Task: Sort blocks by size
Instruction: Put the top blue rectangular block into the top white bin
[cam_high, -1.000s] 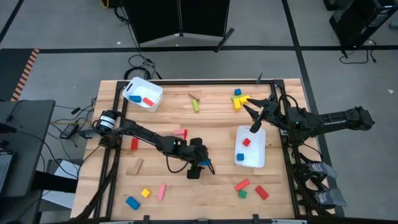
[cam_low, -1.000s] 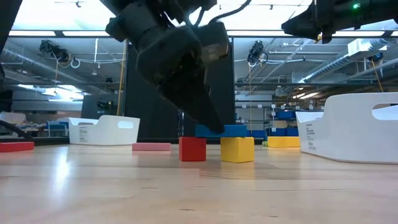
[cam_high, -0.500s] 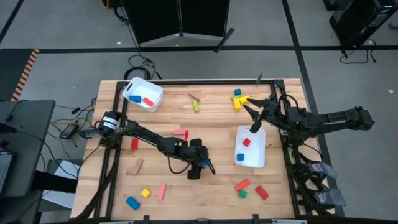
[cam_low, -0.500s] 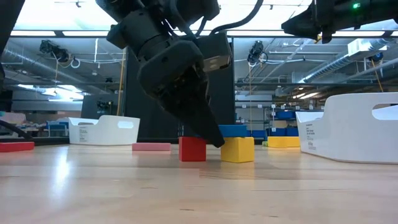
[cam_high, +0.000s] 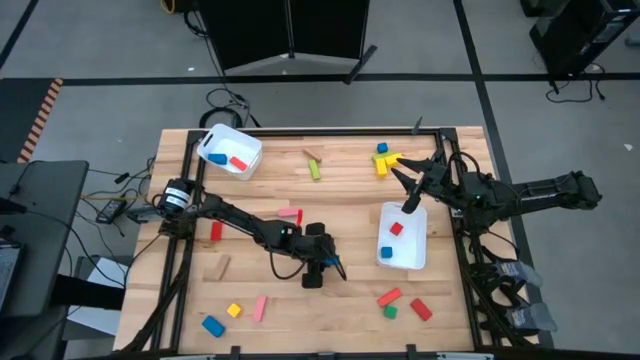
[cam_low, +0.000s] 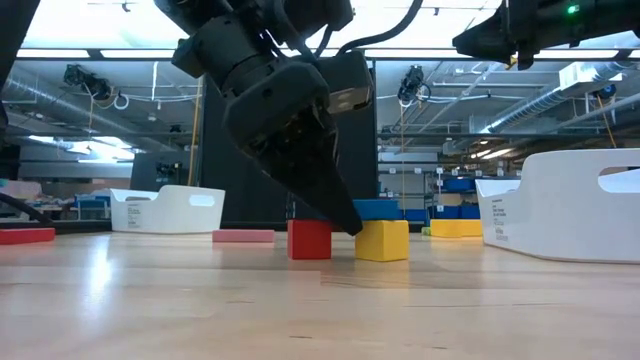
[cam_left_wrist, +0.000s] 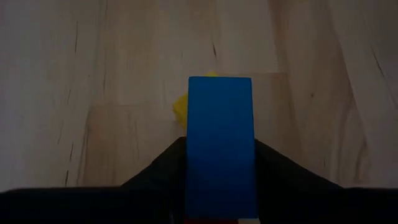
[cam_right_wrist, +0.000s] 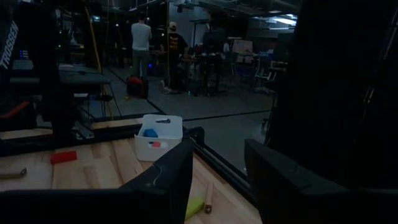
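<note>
The left gripper (cam_high: 318, 272) sits low over the centre of the wooden desk (cam_high: 250, 305), a little below the middle of the high view. A second ago its fingers were spread wide around a long blue wooden bar (cam_left_wrist: 220, 143); since then they have drawn in, and the left wrist view now shows the bar filling the gap between the two dark fingers (cam_left_wrist: 155, 177), which look to be touching its long sides. Whether the pinch is firm yet I cannot tell. A small yellow block (cam_left_wrist: 180, 107) peeks out from behind the bar's far end.

In the low view the gripper's tip comes down between a red cube (cam_low: 309, 239) and a yellow cube (cam_low: 381, 240), which stand side by side at centre frame; it has settled slightly lower than it was a second ago. The blocks themselves have not shifted.

The right gripper (cam_high: 408, 188) hovers over the upper edge of the white plastic bin (cam_high: 409, 262) at centre right, its fingers apart and empty, unchanged over the last second. That bin holds a small red and a small blue block; a second white bin (cam_high: 250, 151) at upper left holds a blue and a red piece.

The closing grasp suggests the bar is about to be lifted and carried to a bin. Most blocks remain scattered, so sorting is far from done.
</note>
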